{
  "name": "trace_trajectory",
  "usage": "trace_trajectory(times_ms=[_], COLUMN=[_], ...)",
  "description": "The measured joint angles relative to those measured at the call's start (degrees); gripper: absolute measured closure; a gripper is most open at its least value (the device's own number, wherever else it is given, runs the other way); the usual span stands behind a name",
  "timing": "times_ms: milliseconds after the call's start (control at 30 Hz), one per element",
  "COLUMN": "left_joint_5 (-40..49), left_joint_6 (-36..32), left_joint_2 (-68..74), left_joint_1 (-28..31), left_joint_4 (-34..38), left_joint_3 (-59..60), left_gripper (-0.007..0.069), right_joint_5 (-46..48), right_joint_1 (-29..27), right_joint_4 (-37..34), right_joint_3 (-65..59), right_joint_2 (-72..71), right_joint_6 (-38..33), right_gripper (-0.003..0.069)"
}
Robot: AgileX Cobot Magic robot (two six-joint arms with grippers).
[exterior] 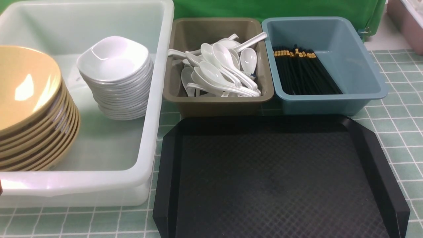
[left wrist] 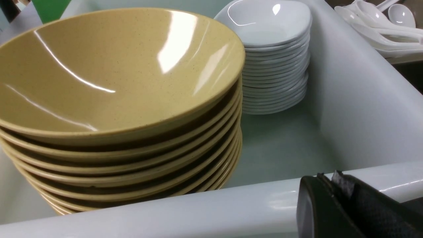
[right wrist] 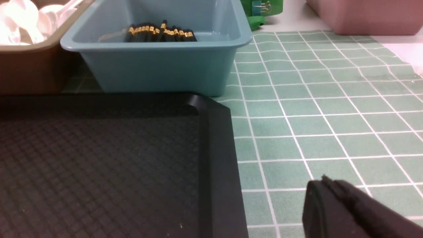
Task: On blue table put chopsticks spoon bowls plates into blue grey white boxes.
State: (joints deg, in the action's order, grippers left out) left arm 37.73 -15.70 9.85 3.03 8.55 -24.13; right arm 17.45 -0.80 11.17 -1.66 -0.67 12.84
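- Front view: black tray point(exterior: 277, 178) fills the near ground and it's bare; behind it the olive-grey box point(exterior: 218, 102) holds the spoons point(exterior: 221, 71), the blue box point(exterior: 360, 76) holds the chopsticks point(exterior: 304, 72), and the big white tub point(exterior: 150, 109) holds the bowls point(exterior: 33, 109) and plates point(exterior: 115, 79). Neither arm shows here.
- Left wrist view: left gripper point(left wrist: 333, 205) sits at the tub's near rim, jaws pressed together, nothing pinched; bowls stacked neatly, plates beyond.
- Right wrist view: right gripper point(right wrist: 337, 211) hovers over the bench point(right wrist: 330, 109) beside the tray, jaws pressed together, empty.
- Judgement: sorting looks finished. Best play is keeping both arms clear of rims and stacks.
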Motion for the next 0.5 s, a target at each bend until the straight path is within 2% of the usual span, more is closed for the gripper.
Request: trace_trajectory(times_ms=[333,500], left_joint_5=[0.1,0.1], left_joint_6=[0.0,0.0], left_joint_2=[0.0,0.0], left_joint_1=[0.0,0.0], left_joint_4=[0.0,0.0], left_joint_3=[0.0,0.0], left_gripper=[0.0622,0.0622], right_joint_5=[0.0,0.0], right_joint_1=[-0.6,-2.7], right_joint_4=[0.0,0.0], right_joint_3=[0.0,0.0], right_joint_2=[0.0,0.0], right_joint_6=[0.0,0.0], right_gripper=[0.0622,0.0622])
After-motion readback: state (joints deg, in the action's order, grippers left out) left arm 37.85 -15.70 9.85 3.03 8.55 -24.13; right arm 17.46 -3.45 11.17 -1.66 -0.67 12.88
